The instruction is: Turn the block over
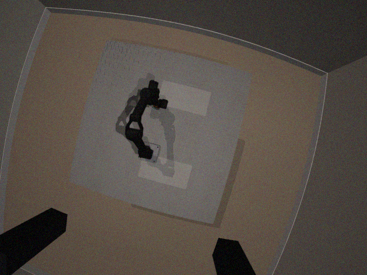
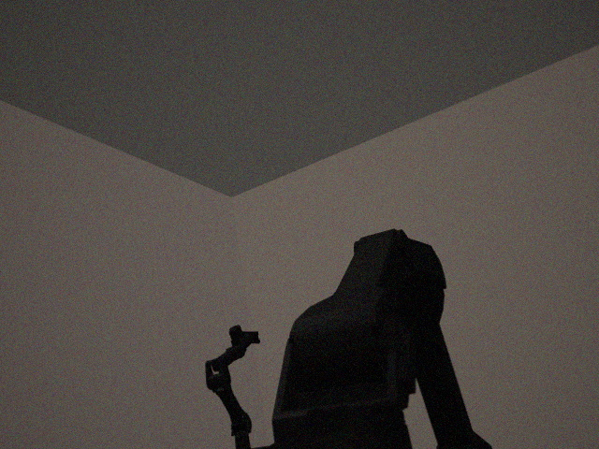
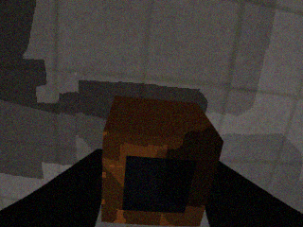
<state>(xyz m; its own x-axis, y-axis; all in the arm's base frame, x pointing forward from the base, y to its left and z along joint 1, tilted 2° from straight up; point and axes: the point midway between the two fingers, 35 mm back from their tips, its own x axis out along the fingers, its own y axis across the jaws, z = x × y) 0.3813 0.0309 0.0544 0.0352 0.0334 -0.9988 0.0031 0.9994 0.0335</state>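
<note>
Gripper (image 1: 156, 105) (image 3: 155, 163) is clamped on the block (image 1: 155, 106) (image 3: 153, 120), one black finger against each side in the wrist view. Block: orange-brown, boxy, crisp straight edges, dark square mark (image 3: 158, 184) on the face toward the wrist camera. From above it's hidden, no orange showing by the gripper. Can't tell if its underside touches the table.

Arm (image 1: 139, 113) (image 2: 348, 338) is matte black, bent at the elbow, on a thin base plate (image 1: 157, 151) with small dark holes. Table (image 1: 204, 142) (image 3: 189, 47) is grey, squarish, faint grid lines up close. Block sits well inside the edges; open room on the block's far side from the fingers in the wrist view. Beyond: tan speckled floor (image 1: 266, 133), then plain, grainy walls (image 1: 335, 148) (image 2: 121, 241).
</note>
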